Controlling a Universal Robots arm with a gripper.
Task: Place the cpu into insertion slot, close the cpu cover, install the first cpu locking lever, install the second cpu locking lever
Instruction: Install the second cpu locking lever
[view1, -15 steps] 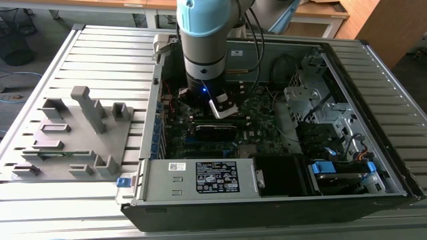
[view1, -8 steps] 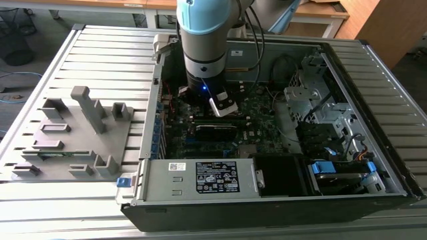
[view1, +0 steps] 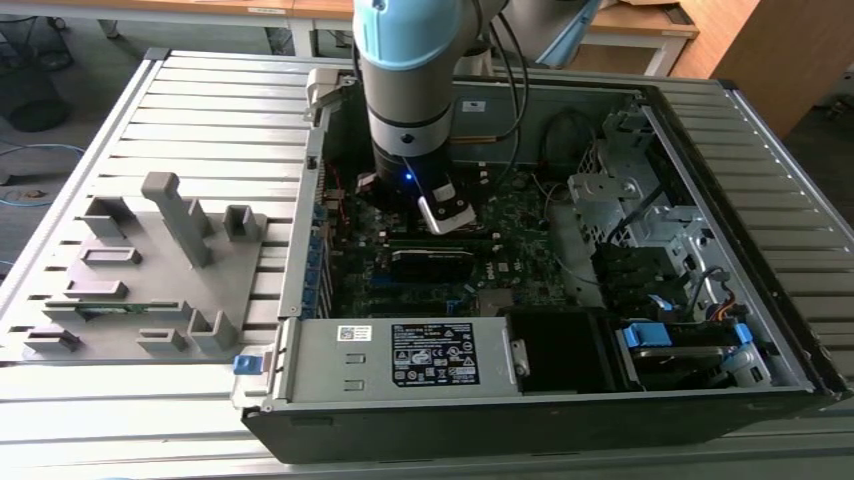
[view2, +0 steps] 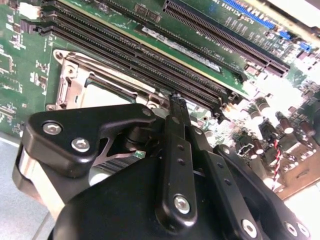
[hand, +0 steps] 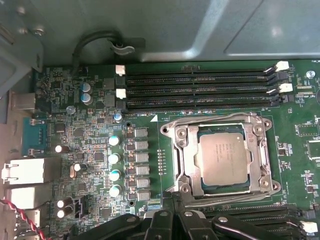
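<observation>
Grey-brown cpu (hand: 223, 159) sits flat in the insertion slot (hand: 204, 187), with the silvery cpu cover (hand: 188, 160) folded down around it as a frame; you can see the chip through its window in the first wrist view. Your gripper (view2: 176, 100) hovers just beside the socket's edge on the side next to a bank of memory slots (hand: 200, 90), fingers drawn together to a narrow point and holding nothing. A thin wire locking lever (hand: 210, 121) runs along the socket's far edge, its long axis parallel to those slots. Dark green motherboard (hand: 90, 145) lies flat inside the open computer case (view1: 400, 425); room is tight, slots crowding both sides.
</observation>
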